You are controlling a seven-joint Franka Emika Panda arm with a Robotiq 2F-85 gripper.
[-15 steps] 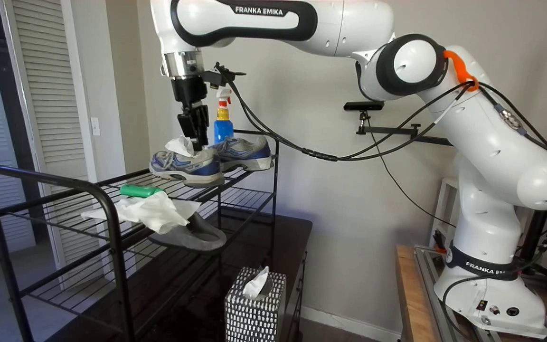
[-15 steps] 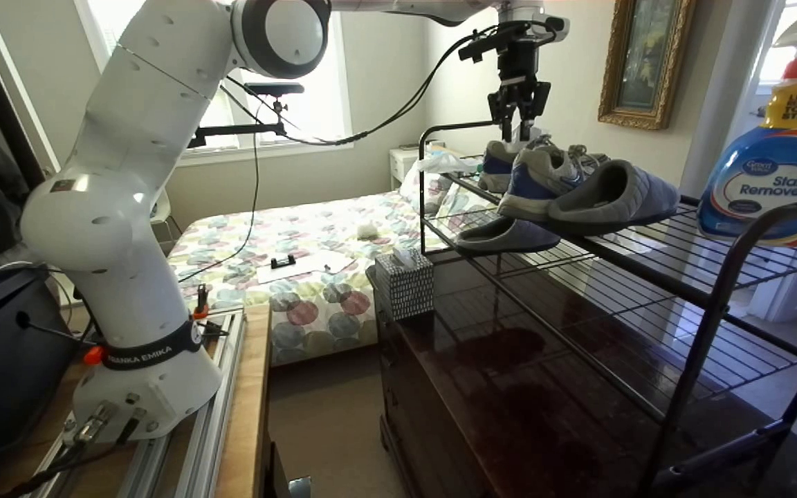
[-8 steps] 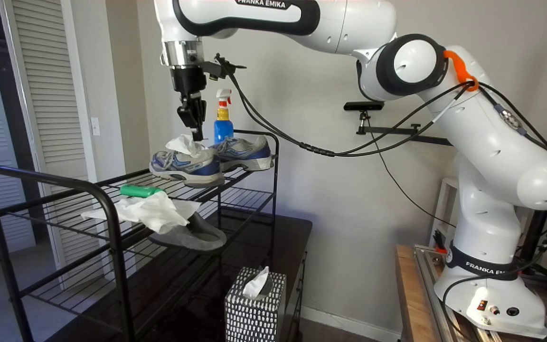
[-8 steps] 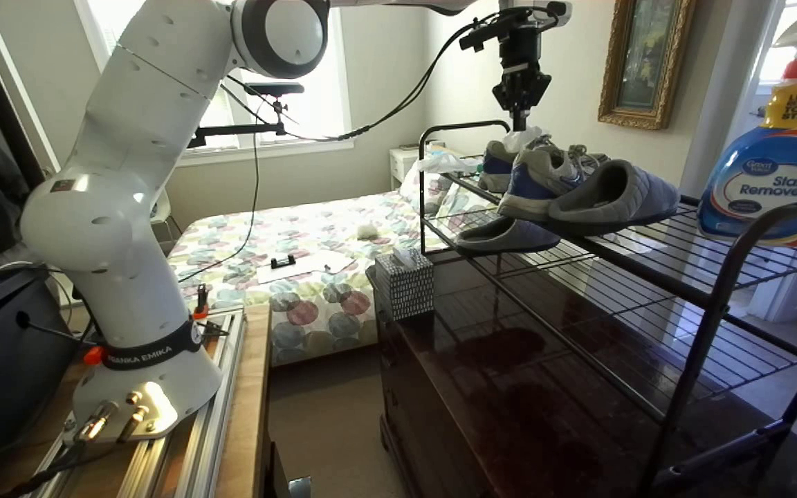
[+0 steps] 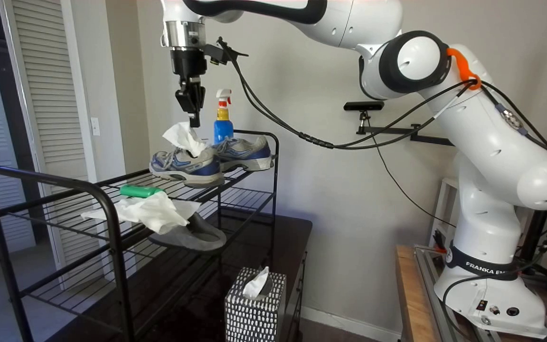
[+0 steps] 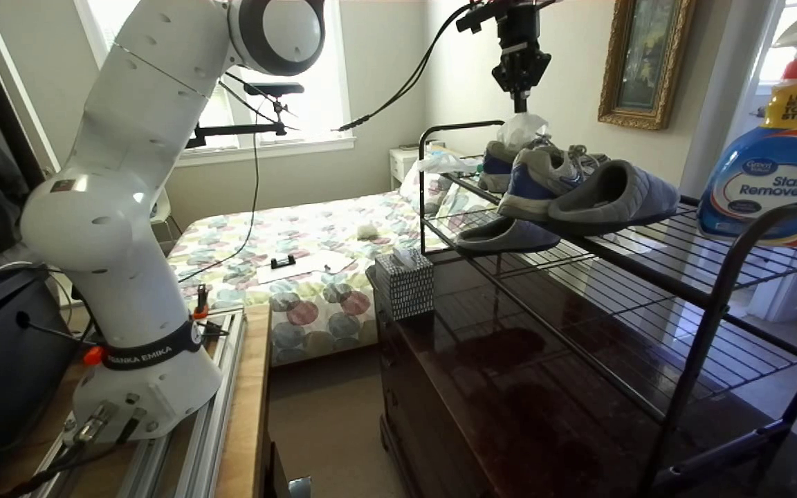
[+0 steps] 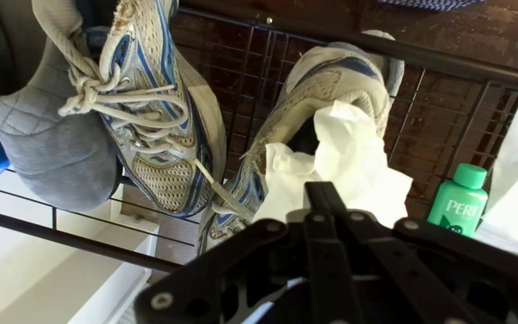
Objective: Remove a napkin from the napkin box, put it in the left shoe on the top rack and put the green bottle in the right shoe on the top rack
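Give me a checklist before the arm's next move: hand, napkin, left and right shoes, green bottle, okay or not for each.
1. Hand gripping the napkin: ok, shut on it.
2. Napkin at the left shoe: ok, it covers part of the opening in the wrist view.
3. Napkin tucked fully in: not ok, much of it stands above the shoe.
4. Right shoe free inside: cannot tell, its inside barely shows.
5. Green bottle in the right shoe: not ok, it lies on its side on the top rack.
6. Green bottle clear of the loose tissue: cannot tell whether they touch.
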